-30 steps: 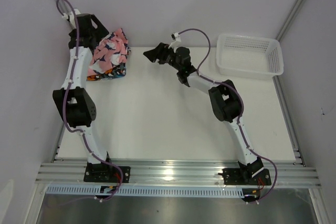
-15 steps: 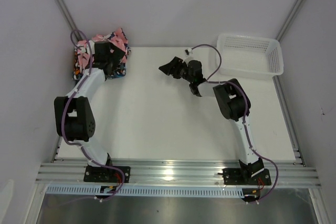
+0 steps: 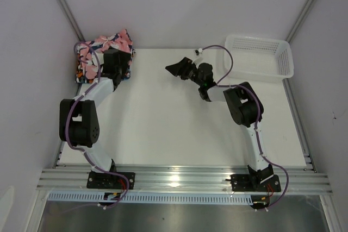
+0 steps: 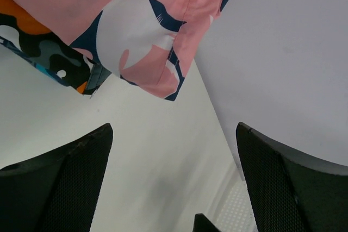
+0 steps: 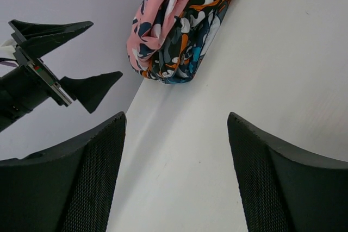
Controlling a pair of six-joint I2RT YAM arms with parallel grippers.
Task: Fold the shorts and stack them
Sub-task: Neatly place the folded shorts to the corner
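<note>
**Near edge.** Silver aluminium rail, one, carrying the bases of two black-and-white jointed arms. Beyond it, a flat white table top, smooth and matte.

**Mid-table.** Right gripper, one, black, with two wedge-shaped fingers that have mesh-textured inner faces. They stand well apart with nothing between them. It points left toward the shorts, which lie well apart from it across bare table.

**Far left corner.** Shorts, folded and stacked in one soft, rumpled pile against the wall. Three prints show in the pile: pink-navy-white on top, orange-black-white camouflage under it, and blue-teal-orange at the bottom.

Left gripper, one, black. From above, its body hangs over the right part of the pile. Its two mesh-faced fingers are spread wide and hold nothing. In the wrist view the pile's edge lies beyond the fingertips, not between them.

**Far right corner.** Basket, one, white plastic mesh, rectangular with rounded corners.
</note>
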